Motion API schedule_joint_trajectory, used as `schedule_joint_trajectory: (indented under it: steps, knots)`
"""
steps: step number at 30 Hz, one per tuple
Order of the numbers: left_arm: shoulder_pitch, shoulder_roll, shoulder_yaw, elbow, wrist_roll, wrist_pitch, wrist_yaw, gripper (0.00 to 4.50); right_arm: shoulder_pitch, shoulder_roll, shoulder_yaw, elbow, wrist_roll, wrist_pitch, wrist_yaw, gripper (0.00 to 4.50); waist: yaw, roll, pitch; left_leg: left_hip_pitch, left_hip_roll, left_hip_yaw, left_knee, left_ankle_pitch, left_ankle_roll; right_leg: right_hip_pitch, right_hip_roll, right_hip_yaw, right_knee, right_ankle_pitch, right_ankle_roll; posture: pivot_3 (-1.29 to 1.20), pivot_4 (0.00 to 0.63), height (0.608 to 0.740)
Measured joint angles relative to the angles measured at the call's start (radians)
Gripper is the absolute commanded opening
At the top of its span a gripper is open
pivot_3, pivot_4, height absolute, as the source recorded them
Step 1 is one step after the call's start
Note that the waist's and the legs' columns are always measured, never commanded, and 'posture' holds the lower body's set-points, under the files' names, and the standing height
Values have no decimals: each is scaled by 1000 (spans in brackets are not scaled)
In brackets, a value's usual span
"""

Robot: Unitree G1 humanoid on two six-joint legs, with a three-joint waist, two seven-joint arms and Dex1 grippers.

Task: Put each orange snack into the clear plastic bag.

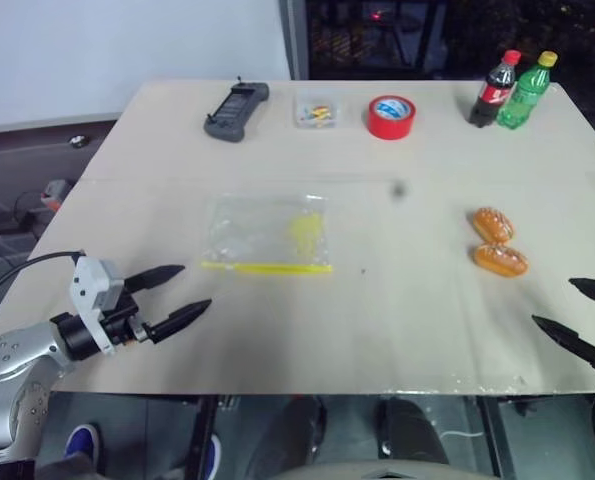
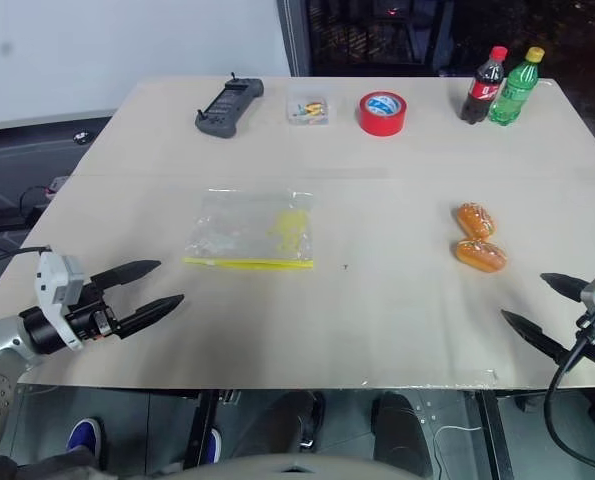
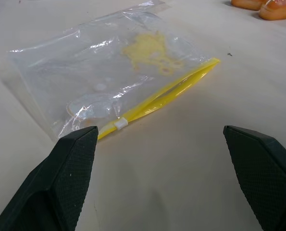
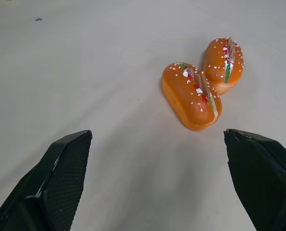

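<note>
Two orange snacks lie side by side on the right of the table, one [image 1: 493,224] just behind the other [image 1: 500,260]; the right wrist view shows them as glossy oval buns [image 4: 191,96] [image 4: 223,65]. The clear plastic bag [image 1: 267,235] lies flat at the table's middle left, its yellow seal strip [image 3: 167,94] toward the front edge. My left gripper [image 1: 184,291] hovers open near the front left corner, short of the bag. My right gripper [image 1: 570,310] stands open at the front right, in front of the snacks, with nothing between its fingers.
Along the table's far edge stand a black handheld device [image 1: 236,110], a small clear box of colourful bits [image 1: 316,111], a red tape roll [image 1: 391,117], a cola bottle [image 1: 494,89] and a green bottle [image 1: 525,90]. The table's front edge [image 1: 307,392] runs just below both grippers.
</note>
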Motion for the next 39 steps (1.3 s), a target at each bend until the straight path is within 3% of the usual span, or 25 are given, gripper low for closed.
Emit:
schedule_joint_trajectory:
  steps: [11,17,20,22,28,32,36,39]
  knots:
    - [-143,-52,-48,0,-11,93,124,4437,-55,27,74,16,-1,-54,-14,4500,-2,0,0,0,0,0,0,0,0,0,0,1,1,0,0,0,150,740]
    - [-281,-42,-54,30,-131,461,325,4437,-170,56,244,-105,6,-63,-48,4500,-1,0,0,0,0,-1,1,0,0,-1,1,-1,2,0,0,0,150,740]
    - [-432,21,-82,192,-157,634,331,4437,-239,53,374,-198,0,-56,-60,4500,-1,0,0,1,0,-1,1,1,-1,-1,4,-5,3,0,0,0,150,740]
    - [-519,42,-113,298,-131,650,325,4437,-277,52,443,-240,-2,-50,-67,4500,0,-1,0,0,-1,-1,1,3,-4,-1,5,-4,2,1,1,0,150,740]
    - [-798,63,-307,704,34,581,150,4437,-331,52,547,-283,-23,-13,-121,4500,0,-5,-1,-2,-4,-2,2,3,-4,-1,3,-5,1,2,2,0,150,740]
    - [-987,57,-449,976,148,535,-81,4437,-299,52,547,-320,-26,4,-167,4500,-2,-5,-1,-2,-4,-1,2,3,-4,-1,4,-4,2,2,2,0,150,740]
    - [-1128,33,-512,1235,255,478,-281,4437,-245,50,530,-384,-20,24,-199,4500,-7,-5,-1,-2,-4,-1,2,3,-4,-1,5,-4,2,2,2,0,150,740]
    - [-1171,22,-542,1322,306,449,-380,4437,-209,43,496,-425,-6,32,-209,4500,-12,-6,-2,-2,-4,-1,3,3,-3,-1,5,-4,2,2,2,0,150,740]
